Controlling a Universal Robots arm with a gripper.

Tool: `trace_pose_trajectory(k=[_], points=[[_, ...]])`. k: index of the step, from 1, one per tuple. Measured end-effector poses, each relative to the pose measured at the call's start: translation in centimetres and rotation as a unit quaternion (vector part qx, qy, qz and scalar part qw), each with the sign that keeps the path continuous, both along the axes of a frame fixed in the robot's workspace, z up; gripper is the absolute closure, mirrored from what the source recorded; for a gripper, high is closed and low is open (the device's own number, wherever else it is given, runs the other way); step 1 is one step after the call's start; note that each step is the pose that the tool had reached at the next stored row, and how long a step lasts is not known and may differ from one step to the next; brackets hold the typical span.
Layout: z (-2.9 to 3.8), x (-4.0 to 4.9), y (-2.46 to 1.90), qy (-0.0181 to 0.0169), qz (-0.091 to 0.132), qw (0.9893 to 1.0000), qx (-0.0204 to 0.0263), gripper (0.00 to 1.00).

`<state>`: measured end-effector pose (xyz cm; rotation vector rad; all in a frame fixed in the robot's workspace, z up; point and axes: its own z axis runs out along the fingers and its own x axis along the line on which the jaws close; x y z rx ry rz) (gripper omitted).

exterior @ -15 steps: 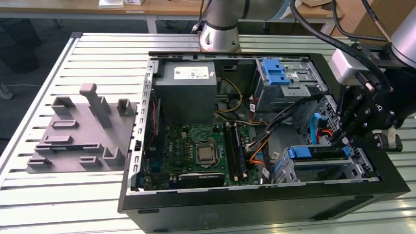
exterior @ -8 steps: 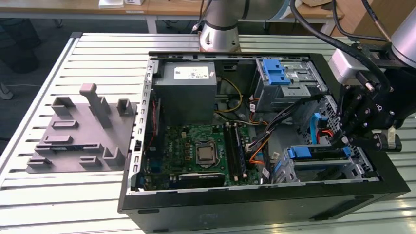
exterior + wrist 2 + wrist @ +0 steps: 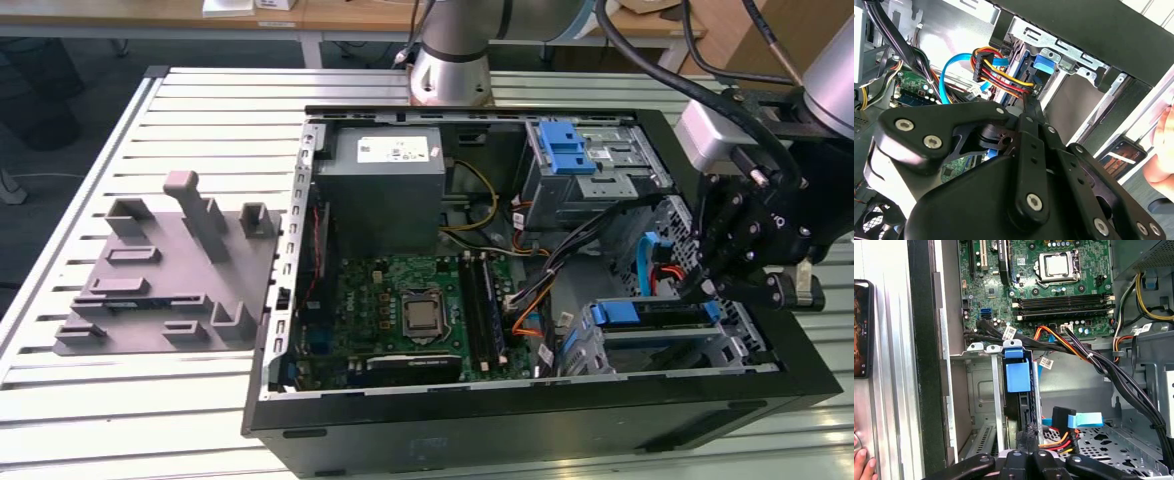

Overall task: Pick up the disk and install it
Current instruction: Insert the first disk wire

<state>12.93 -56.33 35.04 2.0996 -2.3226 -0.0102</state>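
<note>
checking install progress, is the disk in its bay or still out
In. The disk stands on edge inside the metal bay of the computer case, blue rail outward; the gripper is at its end. Whether it is fully seated, cannot tell.

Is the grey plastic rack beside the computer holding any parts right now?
Yes. In the exterior view the grey rack on the slatted table has a thin dark stick in its long slot.

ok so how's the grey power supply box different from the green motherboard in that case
The grey metal power-supply box is a bulky block standing tall in the case; the green motherboard is a thin board lying flat and low. The box is plain grey with a white sticker; the board is crowded with slots, chips and a silver processor socket. Both sit side by side inside the open black computer case.
</note>
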Motion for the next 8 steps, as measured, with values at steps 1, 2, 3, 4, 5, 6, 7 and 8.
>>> trace_pose_trajectory(k=[1,2,3,4,5,6,7,8], points=[[0.0,0.0,0.0,0.0,0.0,1.0,0.0,0.89],[0.0,0.0,0.0,0.0,0.0,1.0,0.0,0.89],[0.0,0.0,0.0,0.0,0.0,1.0,0.0,0.89],[0.0,0.0,0.0,0.0,0.0,1.0,0.0,0.89],[0.01,0.0,0.0,0.0,0.0,1.0,0.0,0.82],[0.0,0.0,0.0,0.0,0.0,1.0,0.0,0.82],[0.0,0.0,0.0,0.0,0.0,1.0,0.0,0.82],[0.01,0.0,0.0,0.0,0.0,1.0,0.0,0.82]])
